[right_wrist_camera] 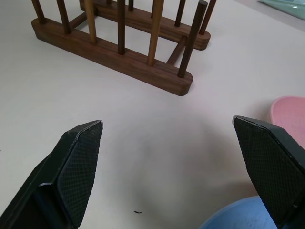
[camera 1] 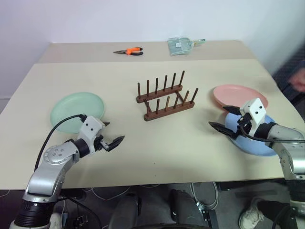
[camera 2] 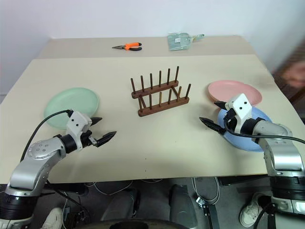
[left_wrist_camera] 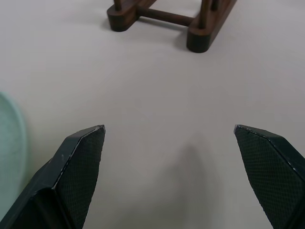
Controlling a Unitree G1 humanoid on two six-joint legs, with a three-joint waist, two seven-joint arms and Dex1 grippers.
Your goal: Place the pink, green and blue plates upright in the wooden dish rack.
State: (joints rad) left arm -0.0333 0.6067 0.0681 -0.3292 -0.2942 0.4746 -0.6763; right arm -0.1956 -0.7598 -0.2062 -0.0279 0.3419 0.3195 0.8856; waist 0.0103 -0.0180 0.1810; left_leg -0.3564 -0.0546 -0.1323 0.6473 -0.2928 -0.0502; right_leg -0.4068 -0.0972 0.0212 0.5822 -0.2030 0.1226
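The wooden dish rack [camera 1: 165, 98] stands with nothing in it at the middle of the table, its pegs upright. Flat on the table to its left lies the green plate [camera 1: 76, 110]. At the right, the pink plate [camera 1: 240, 95] lies flat with the blue plate [camera 1: 252, 140] just in front of it, overlapping its near rim. My left gripper [camera 1: 113, 132] hovers open beside the green plate's near right edge, pointing toward the rack [left_wrist_camera: 190, 24]. My right gripper [camera 1: 218, 117] is open above the blue plate's left edge, facing the rack [right_wrist_camera: 119, 57]. Neither holds anything.
Orange-handled pliers [camera 1: 129, 51] and a pale green packet [camera 1: 183, 46] lie on the far table behind. A person's blurred hand [camera 1: 298, 78] shows at the right edge. Both arms reach in over the table's front edge [camera 1: 157, 179].
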